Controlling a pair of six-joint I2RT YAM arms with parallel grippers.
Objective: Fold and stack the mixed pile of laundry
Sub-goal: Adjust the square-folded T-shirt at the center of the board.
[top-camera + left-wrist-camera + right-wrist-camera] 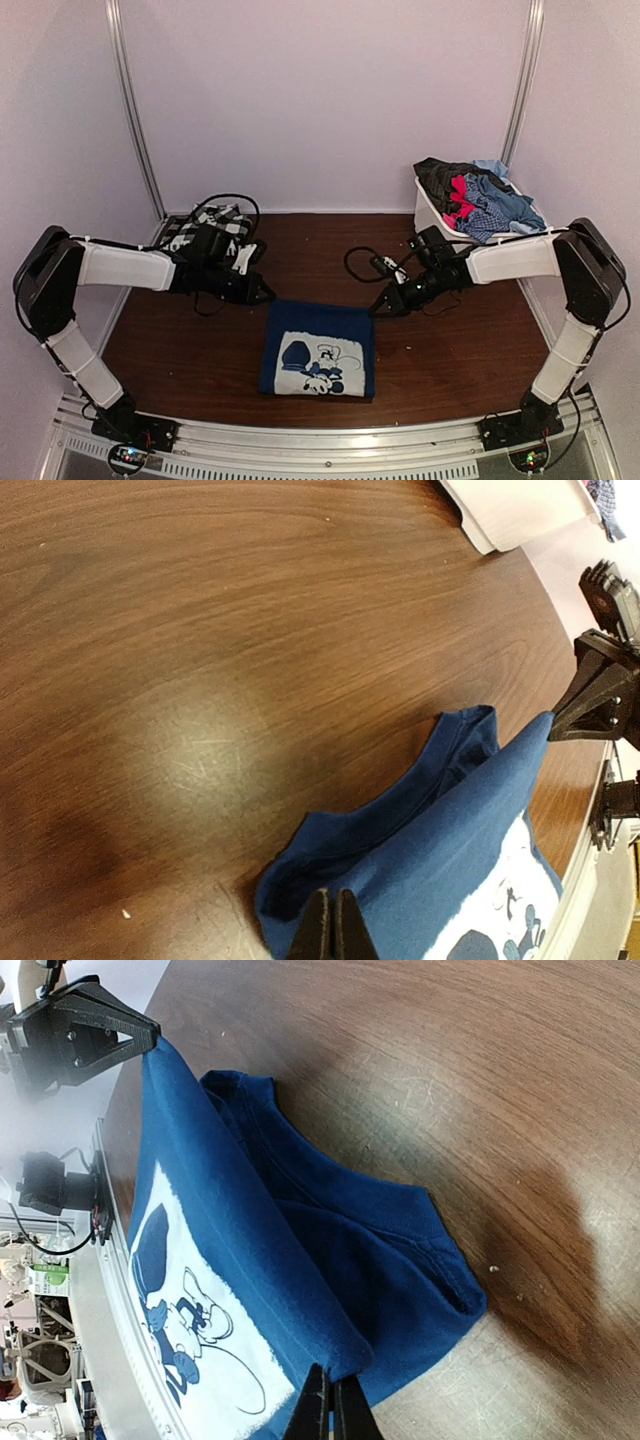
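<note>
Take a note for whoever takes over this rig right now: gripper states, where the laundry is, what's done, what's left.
Left gripper: shut on the blue shirt, far-left corner.
Right gripper: shut on its far-right corner.
Blue shirt: mid-table, print up, partly folded.
Checked garment: far-left corner of the table; cannot tell if it is folded.
Remaining pile: in the white bin, far right.
Done: blue shirt mid-fold.
Left: finish the fold, stack it, then work through the bin's garments.
</note>
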